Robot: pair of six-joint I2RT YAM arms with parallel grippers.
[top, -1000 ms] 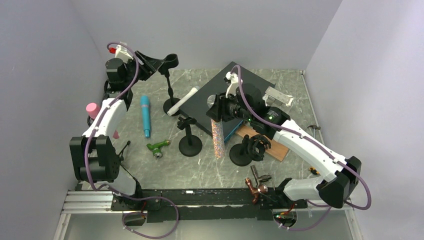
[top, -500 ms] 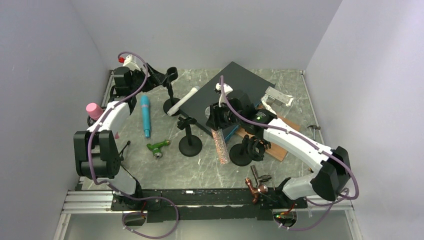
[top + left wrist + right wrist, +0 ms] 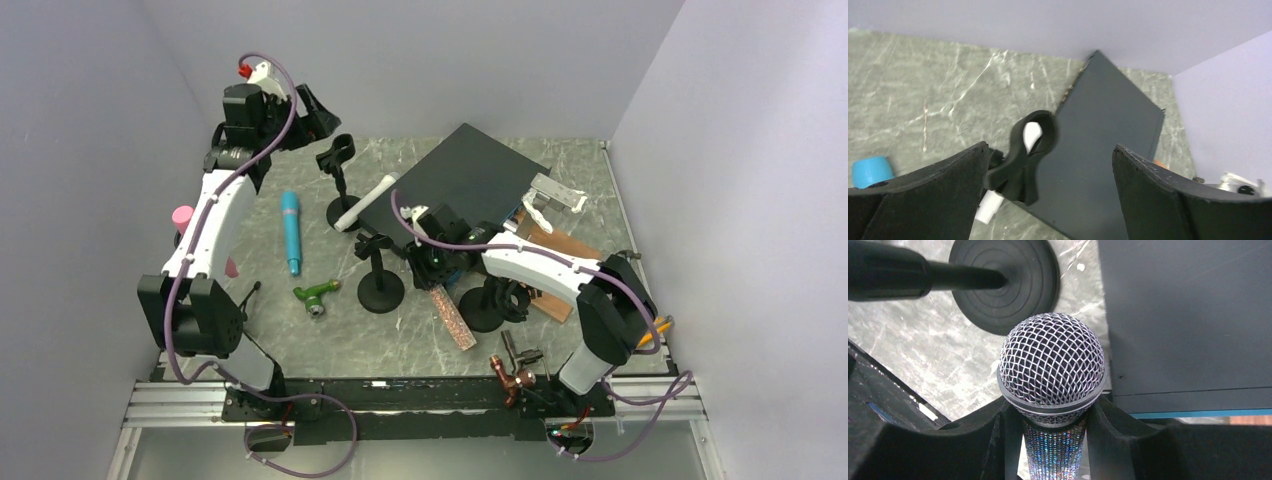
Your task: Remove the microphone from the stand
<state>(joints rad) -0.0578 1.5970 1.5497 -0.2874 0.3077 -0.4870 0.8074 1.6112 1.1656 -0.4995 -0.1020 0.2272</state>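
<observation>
My right gripper [image 3: 438,264] is shut on the glittery microphone [image 3: 455,318] just below its mesh head. The handle slants down toward the near edge, clear of every stand. In the right wrist view the mesh head [image 3: 1052,360] sits above my right gripper [image 3: 1054,440], and the sparkly handle runs down between the fingers [image 3: 998,440]. The back stand [image 3: 338,165] has an empty black clip [image 3: 1025,155]. My left gripper [image 3: 312,104] is open and raised behind it near the back wall. The clip lies low between the spread fingers [image 3: 923,195], touching neither that I can see.
A black box [image 3: 470,175] lies at the back middle with a white microphone [image 3: 366,203] against its left side. A teal microphone [image 3: 291,232], a pink one [image 3: 183,216] and a green part [image 3: 317,295] lie left. Two more stands [image 3: 380,272] [image 3: 495,300] stand near the middle.
My left gripper has opened, let go of the back stand's clip and risen toward the wall. My right arm has carried the microphone nearer, tilting its handle toward the near edge.
</observation>
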